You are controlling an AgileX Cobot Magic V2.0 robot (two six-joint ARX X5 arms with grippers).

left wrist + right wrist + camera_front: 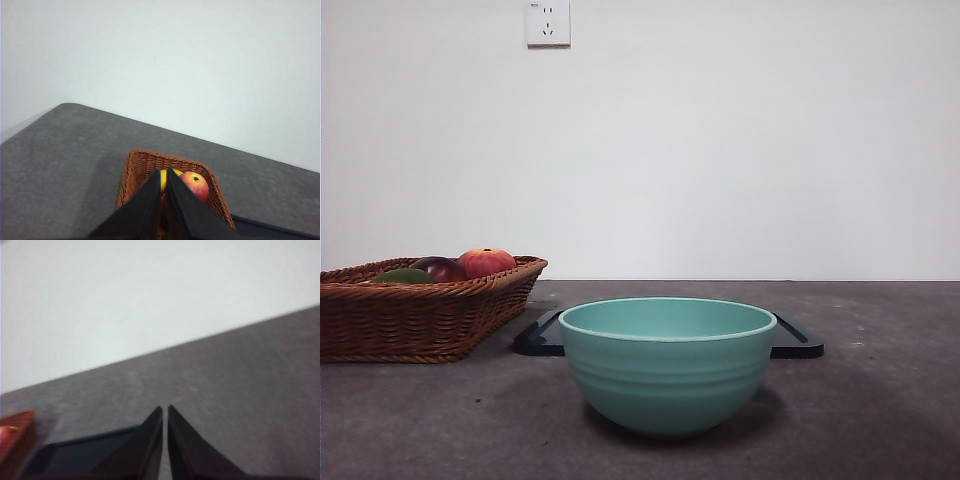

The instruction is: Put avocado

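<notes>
Avocado (404, 275) shows only in front view; both tools (163, 172) (164, 409) closed, empty.

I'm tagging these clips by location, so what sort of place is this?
Probably a lab or test bench, not a home kitchen: a bare grey table against a blank white wall with one power socket, holding only a wicker fruit basket, a black tray and a teal bowl.

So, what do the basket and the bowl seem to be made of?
Basket: woven wicker or rattan, brown, with plaited strands visible on wall and rim. Bowl: probably glazed ceramic, possibly melamine; smooth teal surface with a soft sheen and faint ridges.
</notes>
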